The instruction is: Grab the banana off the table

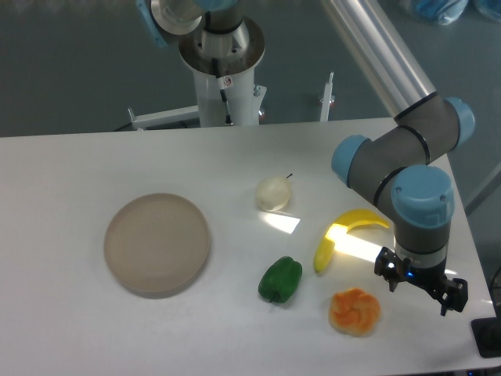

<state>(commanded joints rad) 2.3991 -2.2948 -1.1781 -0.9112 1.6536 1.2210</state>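
A large flat white tabletop holds a bright yellow bent banana. The black two-finger gripper hangs just right of it, fingers spread and empty.

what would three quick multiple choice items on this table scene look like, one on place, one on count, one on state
1. What lies nearest the banana's lower tip?
A. plate
B. green pepper
C. pale round fruit

2. How many food items are on the table?
A. two
B. four
C. six

3. The banana is
A. lying on the table
B. on the plate
C. held in the tool

Answers:
1 B, the green pepper sits just left of that tip.
2 B, banana, pepper, pale fruit, bread roll.
3 A, the tool hangs to its right, apart from it.
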